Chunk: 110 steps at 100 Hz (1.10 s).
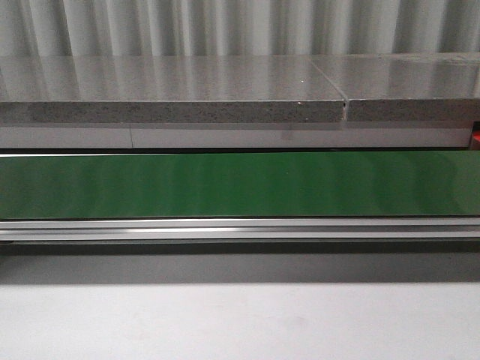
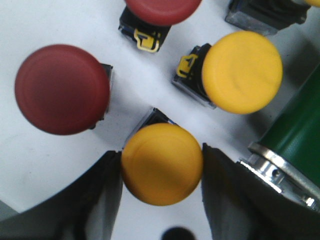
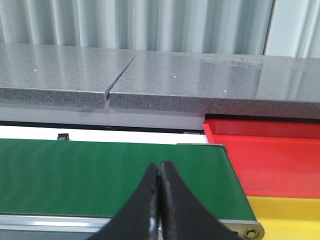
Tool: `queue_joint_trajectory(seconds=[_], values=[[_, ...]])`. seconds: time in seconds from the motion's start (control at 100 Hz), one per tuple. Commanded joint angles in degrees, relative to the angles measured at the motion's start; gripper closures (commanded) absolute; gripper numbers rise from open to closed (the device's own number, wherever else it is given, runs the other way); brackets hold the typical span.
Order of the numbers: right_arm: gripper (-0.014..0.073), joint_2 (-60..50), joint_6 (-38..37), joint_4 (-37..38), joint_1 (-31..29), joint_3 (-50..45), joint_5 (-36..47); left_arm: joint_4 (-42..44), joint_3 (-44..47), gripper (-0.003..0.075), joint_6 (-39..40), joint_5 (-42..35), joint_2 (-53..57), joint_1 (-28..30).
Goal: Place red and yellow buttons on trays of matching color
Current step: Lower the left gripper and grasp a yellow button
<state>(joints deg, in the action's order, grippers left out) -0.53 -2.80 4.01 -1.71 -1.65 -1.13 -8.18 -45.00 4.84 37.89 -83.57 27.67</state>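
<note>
Step in hand, by my read: picking a yellow button; left gripper (image 2: 161, 172) sits over the yellow button (image 2: 161, 164), jaws open and straddling its cap, one finger either side, close to the cap edges but whether they touch I cannot tell; nothing lifted yet as far as the left wrist view shows.

Other buttons on the same white surface (image 2: 30, 165): second yellow button (image 2: 242, 71) near, toward the green belt; big red button (image 2: 62, 89) on the other side; another red button (image 2: 161, 10) cut off at the frame edge; a dark housing (image 2: 265, 15) also cropped.

Right gripper (image 3: 160, 200) has its jaws pressed together, empty, hanging over the green conveyor belt (image 3: 110, 167); red tray (image 3: 272, 162) and yellow tray (image 3: 287, 217) lie just past the belt's end, red farther, yellow nearer.

Next move likely calls for closing squarely on the cap, then a straight lift; room is tight, since the neighbouring red cap and yellow cap flank the fingers, so a sideways drift could knock them; the belt's metal roller end (image 2: 277, 172) is just beside one finger.

Front view: belt (image 1: 240, 184) bare, grey stone ledge (image 1: 172, 90) behind, no arms or buttons visible; open room along the belt for transfer.
</note>
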Motion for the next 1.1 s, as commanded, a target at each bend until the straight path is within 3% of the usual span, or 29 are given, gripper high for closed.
queue_joint_trajectory(seconds=[0.0, 0.19, 0.82, 1.09], values=[[0.0661, -0.18, 0.05, 0.51, 0.13, 1.08, 4.73, -0.95, -1.7, 0.047, 0.01, -2.04, 1.31, -0.15], [0.0661, -0.18, 0.05, 0.51, 0.13, 1.08, 4.73, -0.95, -1.7, 0.057, -0.91, -2.17, 1.55, -0.64], [0.0661, -0.18, 0.05, 0.51, 0.13, 1.08, 4.73, -1.08, -1.7, 0.0573, -4.42, 6.48, 23.72, -0.87], [0.0661, -0.18, 0.05, 0.51, 0.13, 1.08, 4.73, -1.89, -7.4, 0.0573, -4.84, 8.25, 23.67, -9.67]])
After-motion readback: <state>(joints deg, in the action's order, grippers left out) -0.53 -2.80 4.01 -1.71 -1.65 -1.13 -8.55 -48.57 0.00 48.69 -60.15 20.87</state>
